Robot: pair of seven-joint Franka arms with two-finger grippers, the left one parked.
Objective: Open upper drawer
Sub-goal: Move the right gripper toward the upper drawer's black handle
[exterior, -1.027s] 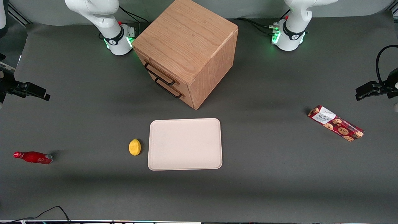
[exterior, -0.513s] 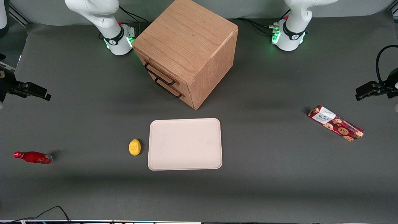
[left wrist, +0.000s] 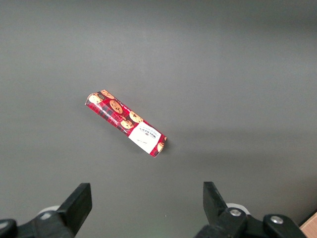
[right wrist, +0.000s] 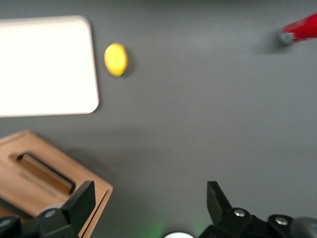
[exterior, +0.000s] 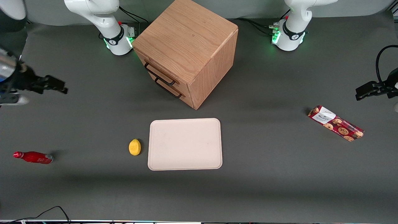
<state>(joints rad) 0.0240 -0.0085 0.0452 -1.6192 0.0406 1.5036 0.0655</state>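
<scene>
The oak cube cabinet [exterior: 186, 40] stands at the back middle of the table, its front turned toward the working arm's end. The upper drawer [exterior: 162, 71] is closed; its long black bar handle [exterior: 159, 75] sits just above the bottom drawer's matching handle [exterior: 168, 88]. My right gripper [exterior: 60, 87] hovers open and empty above the bare mat, well apart from the cabinet front. In the right wrist view the gripper [right wrist: 148, 194] is open over grey mat, with the cabinet's corner [right wrist: 74, 196] and one black handle [right wrist: 45, 172] beside one finger.
A cream tray [exterior: 185, 144] lies nearer the front camera than the cabinet, with a lemon [exterior: 134, 147] beside it. A red bottle [exterior: 33, 157] lies toward the working arm's end. A cookie box [exterior: 335, 123] lies toward the parked arm's end.
My right gripper has moved toward the cabinet front and slightly away from the front camera. The drawers have not moved.
</scene>
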